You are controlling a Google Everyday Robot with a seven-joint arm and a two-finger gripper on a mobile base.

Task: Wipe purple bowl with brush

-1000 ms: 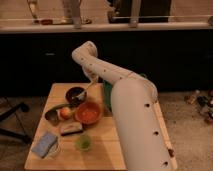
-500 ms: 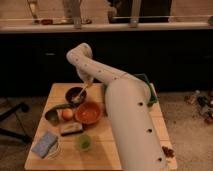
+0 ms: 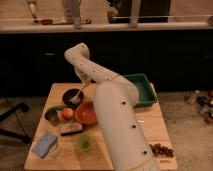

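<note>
One white arm reaches over a wooden table to a dark bowl.

Near the front edge lie a blue sponge (image 3: 44,144) and a green cup (image 3: 83,143); the arm (image 3: 117,115) rises from the lower right, hiding the table's (image 3: 155,132) middle, and bends down at its far end. Its gripper (image 3: 84,80) is shut on the thin handle of a brush. Beyond the orange bowl (image 3: 86,113), the brush (image 3: 80,92) slants from upper right down-left into the purple bowl (image 3: 71,96), toward the far-left corner.

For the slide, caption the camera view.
Gripper holds the brush tilted into the purple bowl, beside the orange bowl.
</note>
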